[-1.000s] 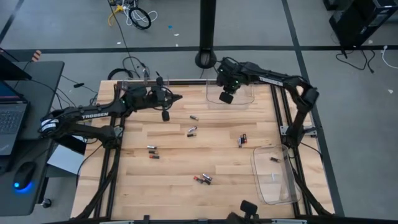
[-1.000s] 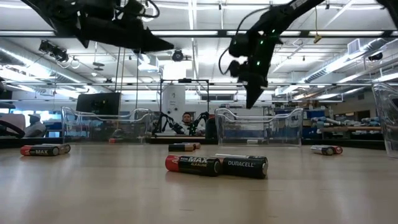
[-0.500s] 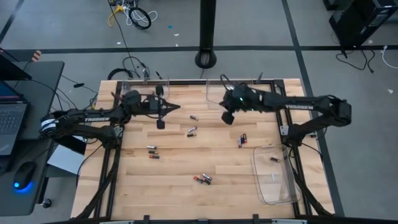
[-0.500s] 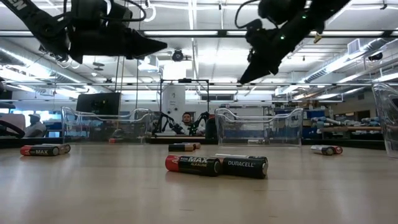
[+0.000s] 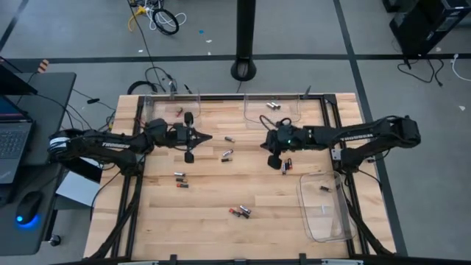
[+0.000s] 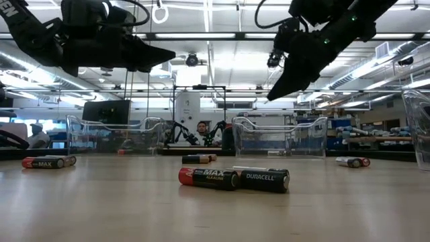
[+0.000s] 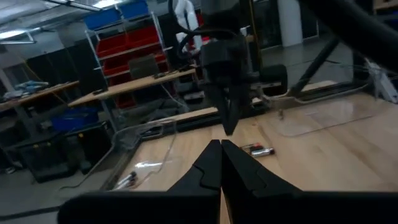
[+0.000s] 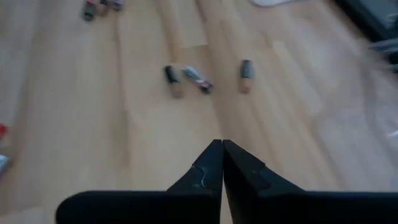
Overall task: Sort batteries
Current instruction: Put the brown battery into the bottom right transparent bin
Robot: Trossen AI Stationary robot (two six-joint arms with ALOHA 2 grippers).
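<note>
While loose cells lie all over the tabletop (image 5: 206, 184), sorting looks barely begun, and here's the lineup from left to right.

Left tray: clear tray (image 5: 158, 107) at the far left corner, one battery (image 5: 179, 112) already in it, so it looks like a drop bin.
Left hand: left hand (image 5: 199, 137) hovers above the boards, fingers pressed together, carrying nothing.
Loose batteries: three (image 5: 180, 180) at left-centre, cells (image 5: 227, 154) mid-table, group (image 5: 239, 211) near the front, all scattered, waiting for pick-up.
Right hand: right hand (image 5: 274, 159) hangs just beside a group of cells (image 5: 287, 165), fingers closed and empty, probably heading for the cells mid-table.
Far tray: tray (image 5: 254, 110) holds a few cells (image 5: 271, 106).
Right tray: tray (image 5: 309, 221) holds one cell (image 5: 324, 188).
</note>
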